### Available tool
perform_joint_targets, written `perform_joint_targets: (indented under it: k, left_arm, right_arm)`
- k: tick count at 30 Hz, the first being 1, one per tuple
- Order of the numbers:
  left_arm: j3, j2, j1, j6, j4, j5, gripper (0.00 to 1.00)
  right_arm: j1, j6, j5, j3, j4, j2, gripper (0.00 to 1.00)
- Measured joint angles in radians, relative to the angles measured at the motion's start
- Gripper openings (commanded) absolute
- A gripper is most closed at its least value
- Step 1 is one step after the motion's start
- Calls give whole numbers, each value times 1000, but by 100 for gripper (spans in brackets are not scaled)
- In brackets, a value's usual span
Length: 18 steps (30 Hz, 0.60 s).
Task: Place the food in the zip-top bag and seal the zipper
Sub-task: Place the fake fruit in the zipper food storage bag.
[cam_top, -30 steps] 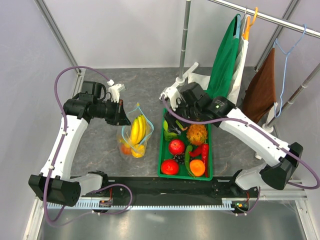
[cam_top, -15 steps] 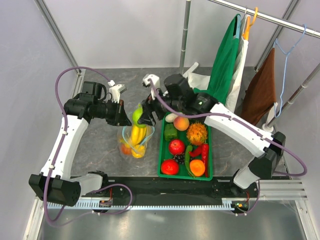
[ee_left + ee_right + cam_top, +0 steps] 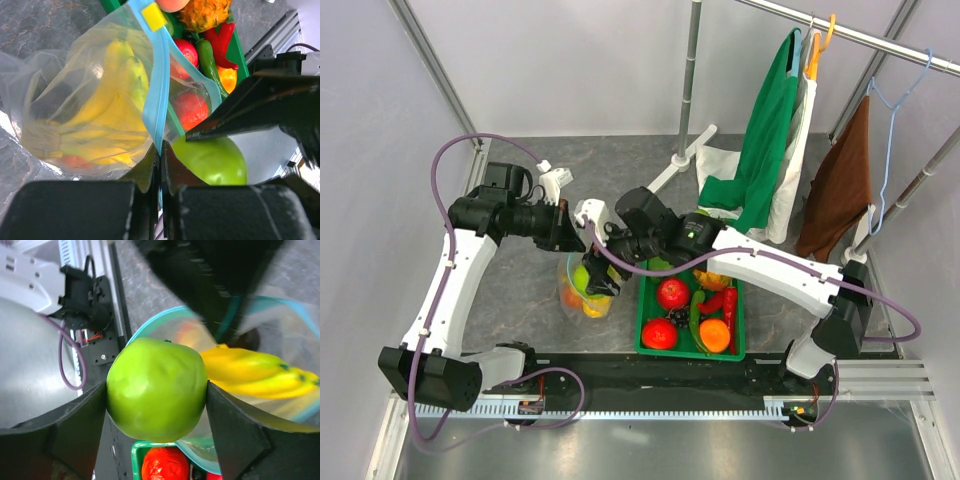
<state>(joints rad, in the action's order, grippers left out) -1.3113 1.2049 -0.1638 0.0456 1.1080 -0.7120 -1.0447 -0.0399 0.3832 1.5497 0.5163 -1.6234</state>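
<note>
The banana bunch (image 3: 112, 95) is already inside the zip-top bag (image 3: 575, 297), at the middle left of the top view. More food (image 3: 672, 293) waits in the green crate (image 3: 690, 353). The zipper (image 3: 154, 100) is not closed yet. My left gripper (image 3: 160, 150) is pinched tight on the zipper. My right gripper (image 3: 156, 395) is releasing the green apple (image 3: 155, 382) just over the bag's mouth.

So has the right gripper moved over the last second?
Yes. The right gripper, holding the green apple, has swung left from the far end of the green crate to above the zip-top bag's open mouth.
</note>
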Motion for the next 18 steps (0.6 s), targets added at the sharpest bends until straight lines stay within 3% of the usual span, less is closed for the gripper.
perform_joint_targets:
  k: [10, 15, 18]
  left_arm:
    - [0, 10, 0, 1, 8, -41, 2]
    - [0, 18, 0, 1, 13, -53, 2]
    - [0, 19, 1, 1, 14, -55, 2]
  right_arm:
    - [-12, 90, -92, 66, 63, 8, 98]
    - [93, 37, -145, 85, 84, 44, 97]
    - [165, -4, -172, 57, 100, 82, 89]
